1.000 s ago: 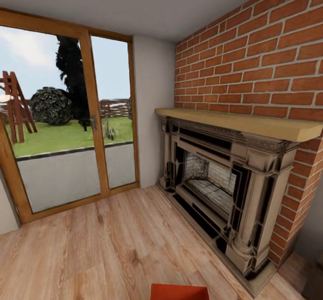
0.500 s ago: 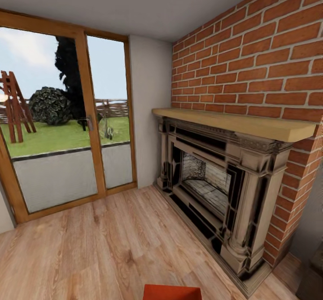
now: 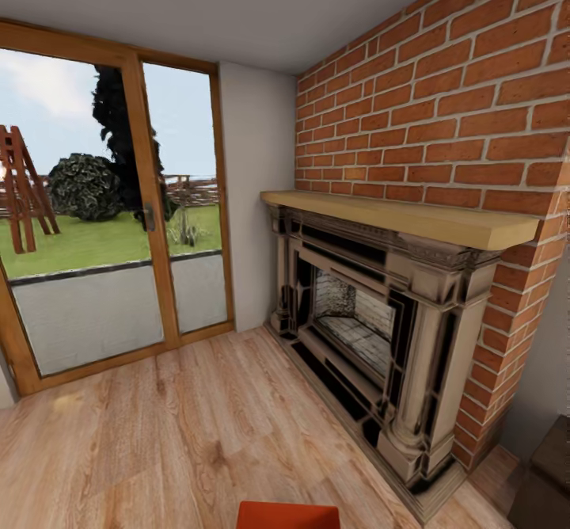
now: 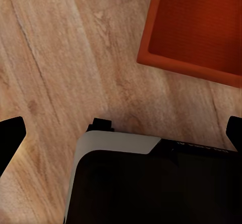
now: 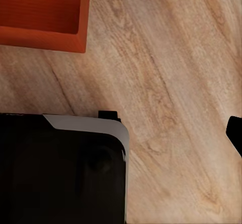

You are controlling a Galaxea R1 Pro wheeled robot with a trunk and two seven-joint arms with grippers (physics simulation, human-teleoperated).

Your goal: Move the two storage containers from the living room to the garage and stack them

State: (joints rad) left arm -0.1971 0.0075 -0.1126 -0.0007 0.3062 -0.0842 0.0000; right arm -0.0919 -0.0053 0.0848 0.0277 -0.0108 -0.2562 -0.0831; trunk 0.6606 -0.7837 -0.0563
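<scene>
I am in the living room, on its light wood-plank floor (image 3: 182,442). A red-orange storage container (image 3: 289,515) shows as a strip at the bottom edge of the head view. It rests on the planks just ahead of my base. The left wrist view shows it (image 4: 196,27) open-topped and empty, beyond my black and white base (image 4: 151,183). My left gripper (image 4: 121,133) is open, its fingertips (image 4: 10,138) far apart and holding nothing. The right wrist view shows a corner of the container (image 5: 43,12). My right gripper (image 5: 121,133) is open, with one fingertip (image 5: 235,132) showing at the picture's edge.
A red brick fireplace (image 3: 372,331) with a wooden mantel (image 3: 396,216) fills the right wall. Glazed wooden doors (image 3: 103,220) to a garden stand at the left. A dark low bench (image 3: 546,473) sits at the lower right corner.
The whole head picture has shifted left, so the camera has turned right. The dark bench has come into view at the lower right. The container's strip sits lower and further left.
</scene>
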